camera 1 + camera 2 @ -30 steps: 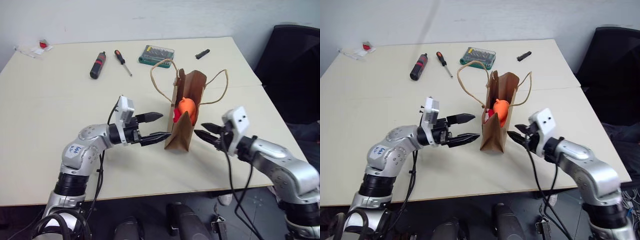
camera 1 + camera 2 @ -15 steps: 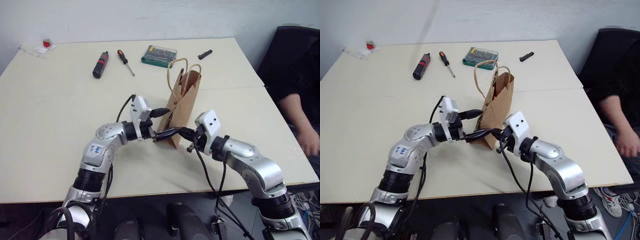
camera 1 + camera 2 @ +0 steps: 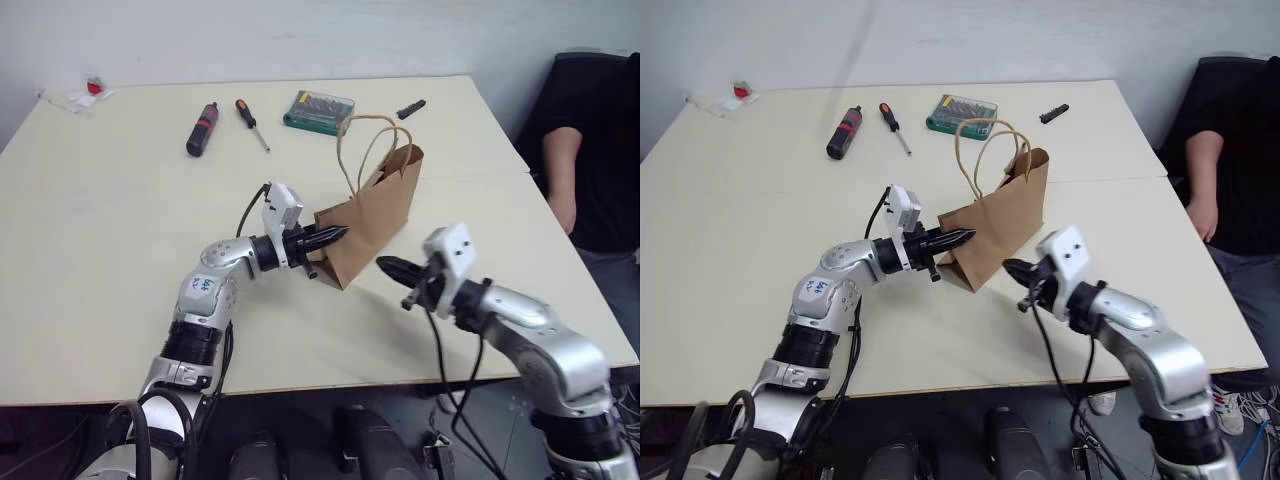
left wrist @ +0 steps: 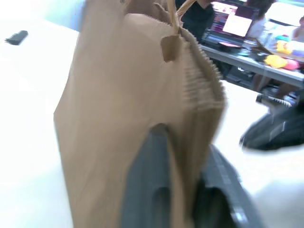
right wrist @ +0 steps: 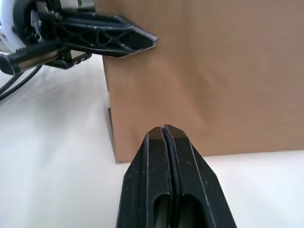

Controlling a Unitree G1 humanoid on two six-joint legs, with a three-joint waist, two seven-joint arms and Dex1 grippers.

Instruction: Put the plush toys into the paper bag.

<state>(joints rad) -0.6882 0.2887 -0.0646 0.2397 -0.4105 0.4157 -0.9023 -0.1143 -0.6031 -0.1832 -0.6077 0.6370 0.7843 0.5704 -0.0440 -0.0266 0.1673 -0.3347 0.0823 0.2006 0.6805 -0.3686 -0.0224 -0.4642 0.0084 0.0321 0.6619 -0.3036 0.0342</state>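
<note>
Left jaws pinching paper bag [image 3: 372, 215] side edge; right jaws pressed together, apart from it, open bench [image 3: 110, 220] around.

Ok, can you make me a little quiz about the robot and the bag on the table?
1. True or false: the paper bag stands straight up.
2. Which tool pinches the bag's edge? A) left tool B) right tool C) both
3. Fill in: the green case lies on the far side of the table, beside a ____.

Key:
1. True, it stands upright.
2. A. The right tool is shut, apart from the bag.
3. Screwdriver.
</note>
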